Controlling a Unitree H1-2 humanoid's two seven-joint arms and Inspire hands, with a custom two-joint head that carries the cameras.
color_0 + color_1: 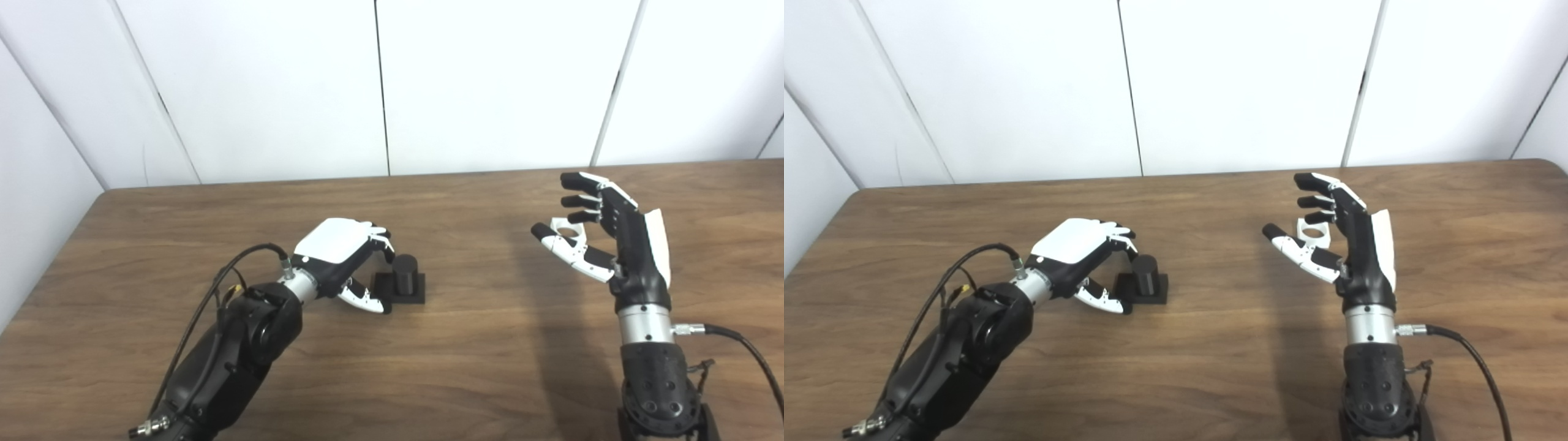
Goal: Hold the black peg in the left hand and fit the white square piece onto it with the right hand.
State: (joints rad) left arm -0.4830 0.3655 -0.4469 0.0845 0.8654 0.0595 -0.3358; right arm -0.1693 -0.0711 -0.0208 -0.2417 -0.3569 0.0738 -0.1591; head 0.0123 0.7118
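Observation:
The black peg [404, 277], a short cylinder on a square black base, stands on the wooden table [478, 367] left of centre. My left hand [343, 254] is low at the peg's left side, with curved fingers near the cylinder and the thumb by the base's front-left corner. It does not clearly grip the peg. My right hand [612, 239] is raised on the right with its fingers spread and holds nothing. The white square piece [1314, 231], with a round hole, shows between its thumb and fingers. It seems to lie on the table behind the hand.
White wall panels [380, 86] stand along the table's back edge. The table's left edge [55, 257] runs diagonally at the left. Cables trail from both wrists.

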